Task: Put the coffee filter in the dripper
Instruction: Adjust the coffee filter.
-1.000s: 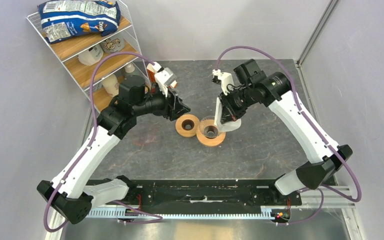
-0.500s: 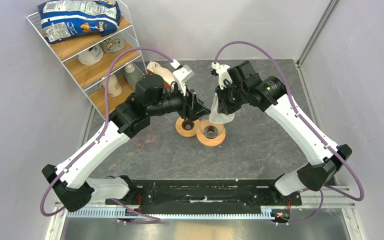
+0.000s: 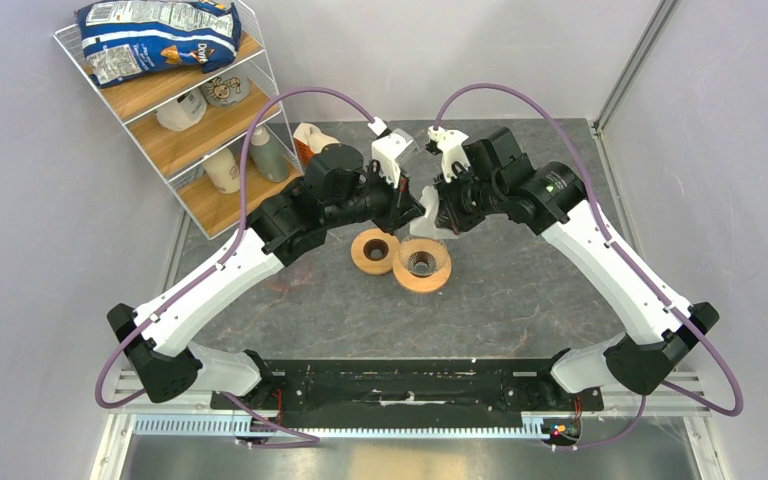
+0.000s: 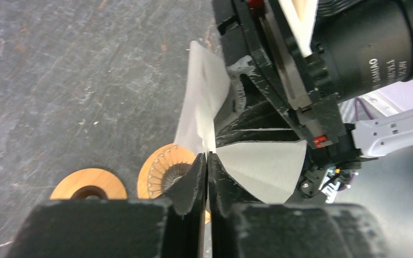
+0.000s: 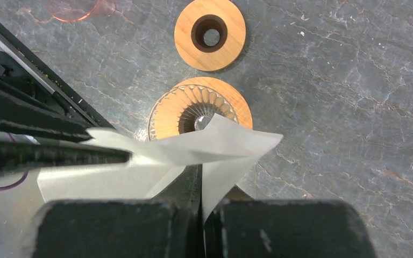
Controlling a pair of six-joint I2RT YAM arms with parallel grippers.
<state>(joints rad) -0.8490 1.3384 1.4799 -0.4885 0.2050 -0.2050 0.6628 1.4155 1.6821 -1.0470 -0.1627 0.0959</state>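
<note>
The coffee filter (image 3: 423, 216), a thin cream-white paper cone, hangs in the air between my two grippers, just behind and above the dripper (image 3: 421, 266). In the left wrist view my left gripper (image 4: 207, 159) is shut on one edge of the filter (image 4: 263, 161), with the dripper (image 4: 161, 171) below on the table. My right gripper (image 5: 200, 173) is shut on the opposite edge of the filter (image 5: 215, 144), which is spread partly open over the dripper (image 5: 193, 110). The dripper's ribbed glass cone sits upright in its wooden collar.
A bare wooden ring (image 3: 375, 250) lies just left of the dripper. An orange-and-white packet (image 3: 309, 141) stands behind the left arm. At the back left stands a wire shelf rack (image 3: 185, 120) holding a chip bag and bottles. A clear pink-tinted glass stands on the table.
My left gripper swung right to meet the right gripper and closed on the filter's free edge. My right gripper lifted the filter up and back from the dripper.
</note>
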